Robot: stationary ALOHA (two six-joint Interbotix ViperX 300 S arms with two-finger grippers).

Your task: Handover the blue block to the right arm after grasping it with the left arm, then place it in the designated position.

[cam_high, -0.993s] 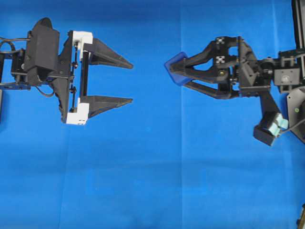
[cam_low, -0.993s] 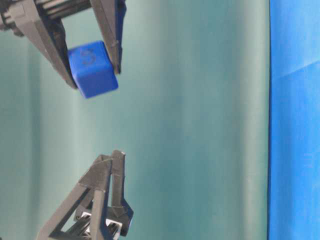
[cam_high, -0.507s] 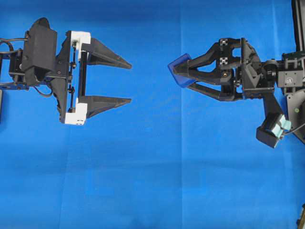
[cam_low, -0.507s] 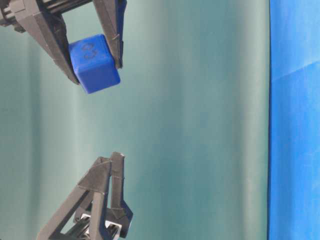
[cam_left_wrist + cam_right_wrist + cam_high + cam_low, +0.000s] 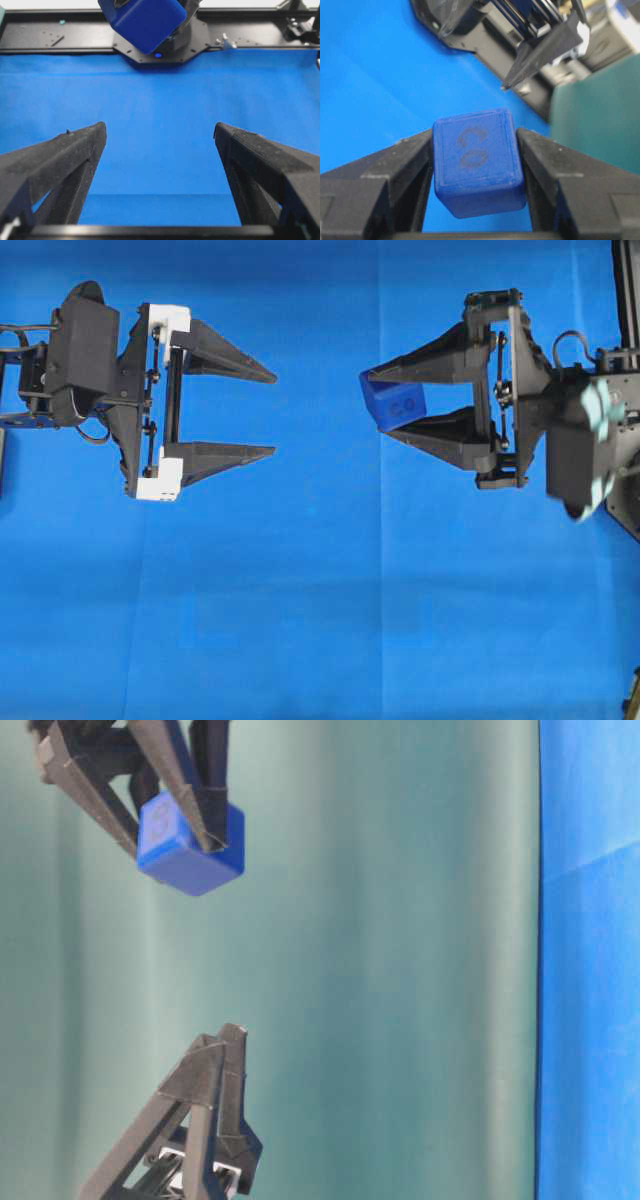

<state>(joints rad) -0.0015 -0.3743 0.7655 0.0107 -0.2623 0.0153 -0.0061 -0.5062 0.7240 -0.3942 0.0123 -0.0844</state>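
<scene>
Bright blue cloth [image 5: 320, 620] covers the surface; teal backdrop [image 5: 400, 960] behind

one blue block [image 5: 392, 403], two arms, left arm [image 5: 90, 350] and right arm [image 5: 560, 420], one blue cloth [image 5: 320, 620]

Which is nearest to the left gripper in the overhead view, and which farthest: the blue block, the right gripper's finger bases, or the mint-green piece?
1. Blue block, at the right fingertips.
2. Finger bases, further right.
3. Mint-green piece, far right, blurred.
</scene>
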